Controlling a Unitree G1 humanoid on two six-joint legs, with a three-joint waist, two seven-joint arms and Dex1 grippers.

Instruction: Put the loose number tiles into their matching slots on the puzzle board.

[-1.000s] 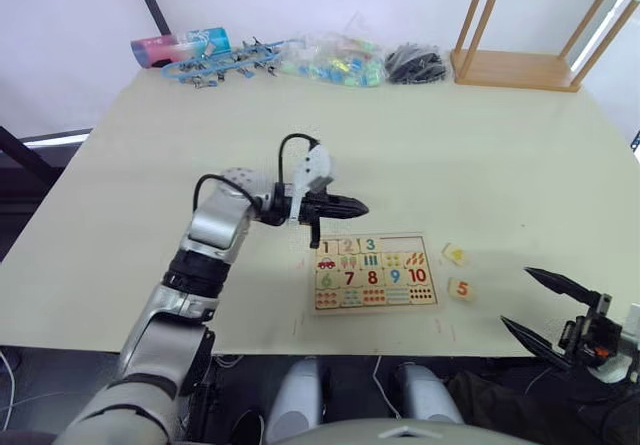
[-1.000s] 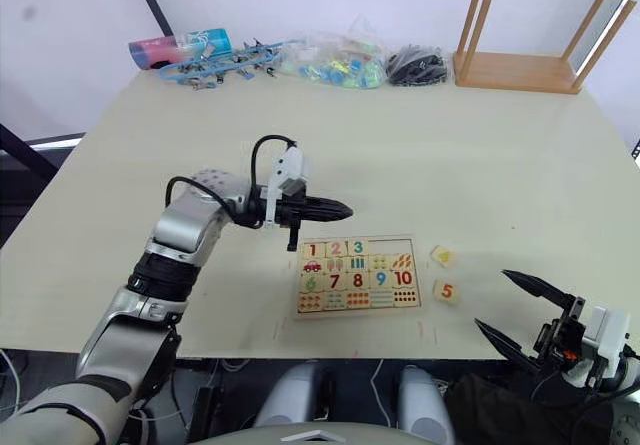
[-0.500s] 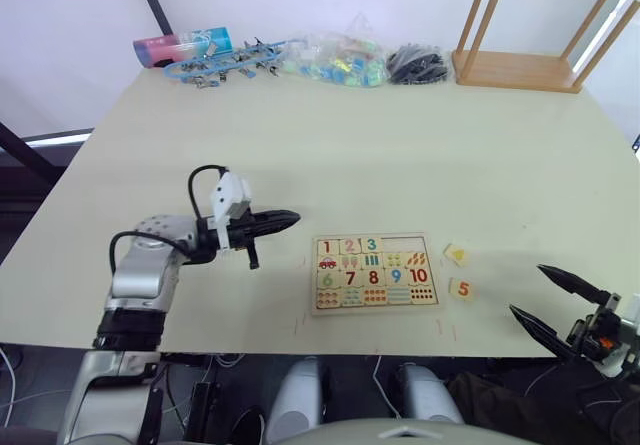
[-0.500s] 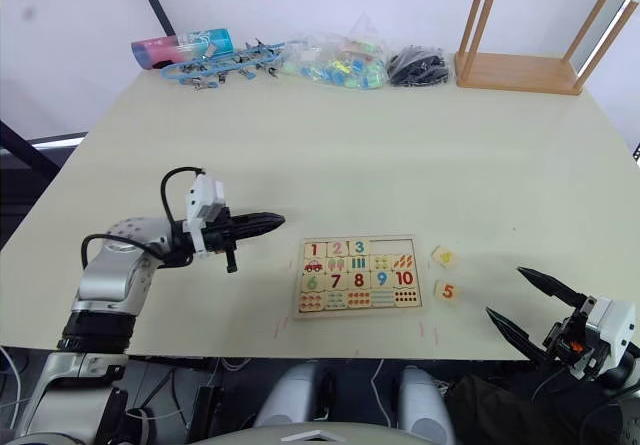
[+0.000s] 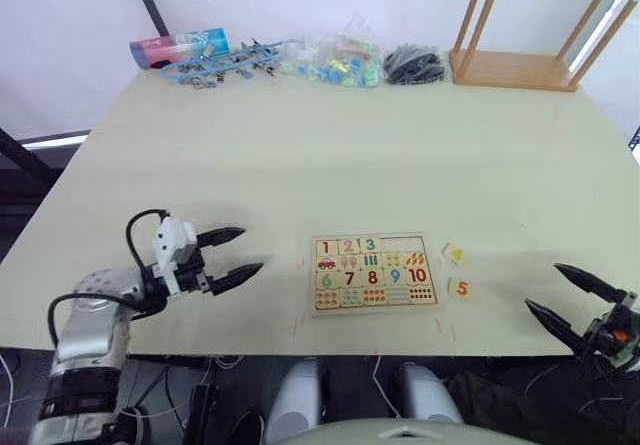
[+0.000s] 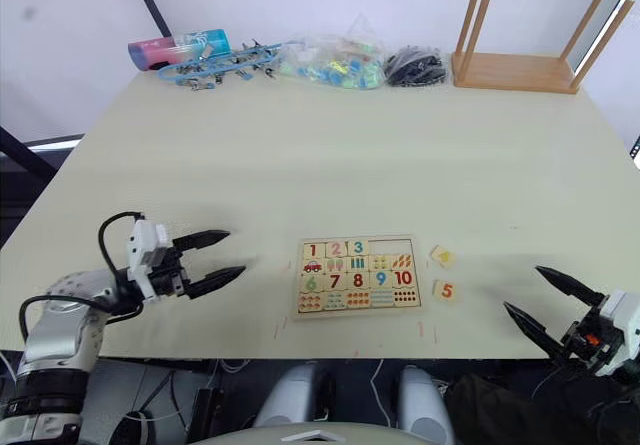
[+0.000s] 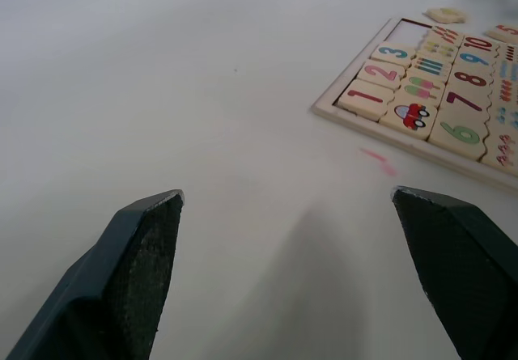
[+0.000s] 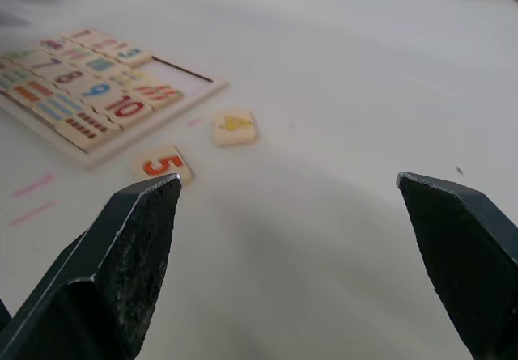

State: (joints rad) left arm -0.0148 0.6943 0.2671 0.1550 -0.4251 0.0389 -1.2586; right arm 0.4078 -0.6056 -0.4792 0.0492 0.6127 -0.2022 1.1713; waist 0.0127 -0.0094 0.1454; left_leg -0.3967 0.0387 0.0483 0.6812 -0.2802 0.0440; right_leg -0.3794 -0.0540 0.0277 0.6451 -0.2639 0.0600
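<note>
The puzzle board (image 5: 373, 271) lies near the table's front edge. Tiles 1, 2 and 3 sit in its top row, and the two slots (image 5: 404, 244) to their right are empty. Two loose number tiles lie on the table just right of the board: a yellow 4 (image 5: 455, 254) and an orange 5 (image 5: 461, 287). My left gripper (image 5: 250, 249) hovers open and empty well left of the board, pointing toward it. Open and empty too, my right gripper (image 5: 542, 285) is at the front right edge, a short way right of the 5 (image 8: 162, 164) and the 4 (image 8: 235, 125).
An upturned wooden stool (image 5: 525, 65) stands at the far right corner. Along the far edge lie clear bags of small parts (image 5: 330, 60), a black pile (image 5: 415, 63), blue pieces (image 5: 225, 62) and a pink-and-blue tube (image 5: 180, 45). The table's front edge runs close below both grippers.
My left gripper has drawn back from the board's top-left corner to the near left of the table and opened from shut. The right gripper has stayed open, shifting slightly right.
</note>
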